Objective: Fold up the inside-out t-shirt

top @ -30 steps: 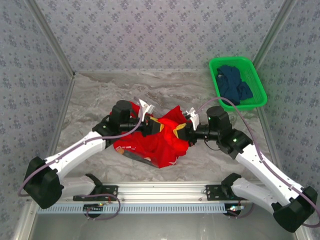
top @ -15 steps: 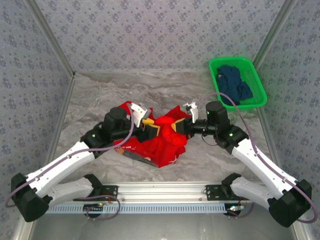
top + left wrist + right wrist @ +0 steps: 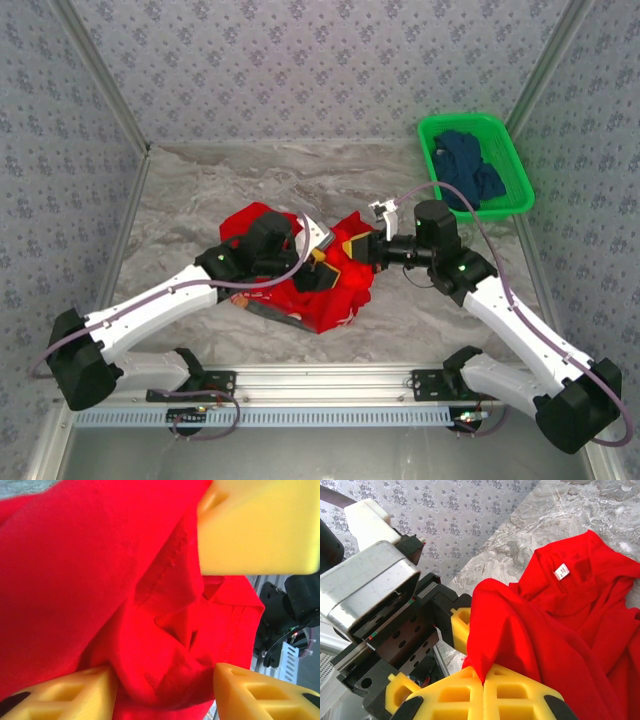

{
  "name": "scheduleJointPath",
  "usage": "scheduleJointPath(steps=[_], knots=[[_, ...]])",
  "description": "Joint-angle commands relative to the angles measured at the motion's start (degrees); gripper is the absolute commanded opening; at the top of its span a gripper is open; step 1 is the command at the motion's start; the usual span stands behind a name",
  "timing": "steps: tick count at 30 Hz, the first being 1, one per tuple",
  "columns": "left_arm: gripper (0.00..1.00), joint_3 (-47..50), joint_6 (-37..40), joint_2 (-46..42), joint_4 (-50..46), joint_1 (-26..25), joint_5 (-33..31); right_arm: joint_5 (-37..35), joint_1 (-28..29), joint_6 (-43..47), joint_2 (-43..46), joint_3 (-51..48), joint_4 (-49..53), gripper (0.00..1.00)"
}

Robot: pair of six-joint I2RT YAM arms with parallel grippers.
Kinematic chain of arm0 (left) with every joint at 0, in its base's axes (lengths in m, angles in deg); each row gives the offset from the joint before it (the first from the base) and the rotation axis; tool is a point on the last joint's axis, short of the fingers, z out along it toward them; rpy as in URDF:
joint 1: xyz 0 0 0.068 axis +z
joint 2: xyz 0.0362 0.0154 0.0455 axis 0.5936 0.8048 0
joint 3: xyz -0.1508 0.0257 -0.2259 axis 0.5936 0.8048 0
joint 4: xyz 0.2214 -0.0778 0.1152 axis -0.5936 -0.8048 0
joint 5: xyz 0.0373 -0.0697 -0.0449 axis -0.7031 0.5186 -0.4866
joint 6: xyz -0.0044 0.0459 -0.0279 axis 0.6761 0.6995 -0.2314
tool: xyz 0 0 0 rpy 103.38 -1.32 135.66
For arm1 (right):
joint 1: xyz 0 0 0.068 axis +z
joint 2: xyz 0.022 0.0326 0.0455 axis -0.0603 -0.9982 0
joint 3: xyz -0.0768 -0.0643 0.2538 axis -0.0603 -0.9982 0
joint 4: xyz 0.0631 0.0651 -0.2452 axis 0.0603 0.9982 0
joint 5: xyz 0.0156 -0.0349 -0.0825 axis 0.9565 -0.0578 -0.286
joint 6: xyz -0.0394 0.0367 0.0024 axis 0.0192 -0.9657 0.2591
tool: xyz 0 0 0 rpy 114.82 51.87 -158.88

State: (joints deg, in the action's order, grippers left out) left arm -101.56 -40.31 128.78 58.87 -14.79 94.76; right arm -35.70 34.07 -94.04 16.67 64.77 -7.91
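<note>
Since the earlier frames the left arm has been swung further in over the t-shirt, and its fingers have been spread wider; the right arm has hardly been shifted.

From the top view, the left pincer [image 3: 318,262] and the right pincer [image 3: 365,248] are seen facing each other, close together, over the crumpled red t-shirt [image 3: 330,295]. Most of the cloth is heaped on the worktop [image 3: 200,190] beneath and just nearer than the two pincers. Well beyond the right pincer a green basket [image 3: 430,150] is set, with a navy garment [image 3: 468,168] in it.

From the left wrist view, the left pincer [image 3: 162,680] is seen parted, nothing being clamped: red t-shirt [image 3: 90,580] cloth is bunched loosely in the gap and spread ahead of it. A yellow pad [image 3: 260,525] of the right pincer is seen just ahead, against the cloth.

From the right wrist view, the right pincer [image 3: 484,680] is seen closed tight, a fold of the t-shirt [image 3: 560,630] being pinched between its fingers. The cloth is draped away ahead of it, with a small white label [image 3: 561,571] turned up. Just beside the fold, one finger [image 3: 460,627] of the left pincer is seen.
</note>
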Motion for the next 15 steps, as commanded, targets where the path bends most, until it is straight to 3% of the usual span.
scheduleJointPath(steps=[1, 5, 9, 15], knots=[[0.43, -2.1, 1.0, 0.5, 0.5, -0.5, 1.5, 1.2, -0.3, -0.9, 0.4, -0.1, -1.9, 0.0], [0.26, -1.9, 0.6, -0.1, 1.7, -0.5, 2.5, 1.0, -0.5, -0.8, 0.5, -0.5, -1.7, 0.0], [0.16, -1.3, 0.6, -1.5, 1.6, -0.5, 2.8, -0.6, -0.7, -0.3, 0.5, -0.1, -0.5, 0.0], [0.14, 0.3, 1.3, -4.2, 0.9, -0.2, 2.1, -6.0, -0.9, -0.7, -0.8, 1.9, 3.7, 0.0]])
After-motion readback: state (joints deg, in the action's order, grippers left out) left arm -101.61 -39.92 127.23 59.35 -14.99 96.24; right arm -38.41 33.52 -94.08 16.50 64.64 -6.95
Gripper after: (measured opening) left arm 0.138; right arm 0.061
